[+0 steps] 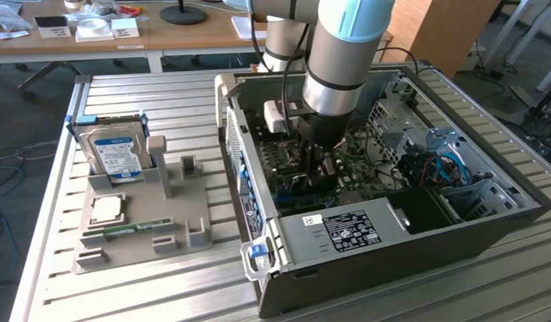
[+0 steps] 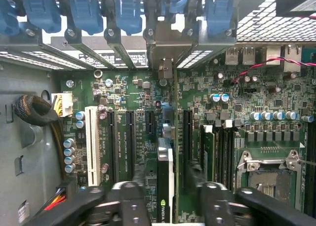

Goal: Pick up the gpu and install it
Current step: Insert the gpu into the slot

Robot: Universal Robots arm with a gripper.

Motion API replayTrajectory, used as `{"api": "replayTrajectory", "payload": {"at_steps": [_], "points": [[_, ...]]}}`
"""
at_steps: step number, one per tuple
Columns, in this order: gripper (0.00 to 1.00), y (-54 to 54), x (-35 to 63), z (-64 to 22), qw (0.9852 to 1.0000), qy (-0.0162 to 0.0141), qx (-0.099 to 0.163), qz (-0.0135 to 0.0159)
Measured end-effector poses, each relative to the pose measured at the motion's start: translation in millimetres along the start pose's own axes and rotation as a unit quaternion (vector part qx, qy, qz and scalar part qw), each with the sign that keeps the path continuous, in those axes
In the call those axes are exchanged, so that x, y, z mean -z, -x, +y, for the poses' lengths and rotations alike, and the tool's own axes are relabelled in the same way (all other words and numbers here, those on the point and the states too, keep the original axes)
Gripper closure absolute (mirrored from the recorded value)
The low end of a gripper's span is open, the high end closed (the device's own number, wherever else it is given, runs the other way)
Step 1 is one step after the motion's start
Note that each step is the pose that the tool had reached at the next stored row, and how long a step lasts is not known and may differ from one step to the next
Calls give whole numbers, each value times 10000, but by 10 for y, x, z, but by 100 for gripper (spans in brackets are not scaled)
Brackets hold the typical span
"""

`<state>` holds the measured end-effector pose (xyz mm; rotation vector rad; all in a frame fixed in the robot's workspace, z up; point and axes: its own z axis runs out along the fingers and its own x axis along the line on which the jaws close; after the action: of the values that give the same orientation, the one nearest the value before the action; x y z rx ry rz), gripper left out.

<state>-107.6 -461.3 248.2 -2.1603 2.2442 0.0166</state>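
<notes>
Nearest the exterior view, the open computer case lies on its side on the slatted aluminium table, its labelled power-supply end toward the viewer. At the exterior view's left sits a grey parts fixture carrying the blue-labelled hard drive and a processor. The arm reaches down into the case, the gripper just above the motherboard. In the wrist view the gpu stands on edge in an expansion slot, its metal bracket up against the rear slot openings. Both fingers flank the card with visible gaps, so the jaws are spread, not pinching it. The step in hand appears to be the release after insertion. Whether the card is fully seated cannot be told. Any following move calls for a straight lift clear of the card's top edge and the neighbouring memory sticks.
</notes>
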Motion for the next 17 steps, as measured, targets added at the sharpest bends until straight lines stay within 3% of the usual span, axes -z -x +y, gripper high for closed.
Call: {"api": "replayTrajectory", "payload": {"at_steps": [1, 5, 8, 17], "points": [[55, 0, 0, 0, 10000, 0, 0, 0], [37, 0, 1, 0, 10000, 0, 0, 1], [37, 0, 21, 0, 10000, 1, 0, 3], [37, 11, 409, -5, 10000, 0, 0, 0]]}}
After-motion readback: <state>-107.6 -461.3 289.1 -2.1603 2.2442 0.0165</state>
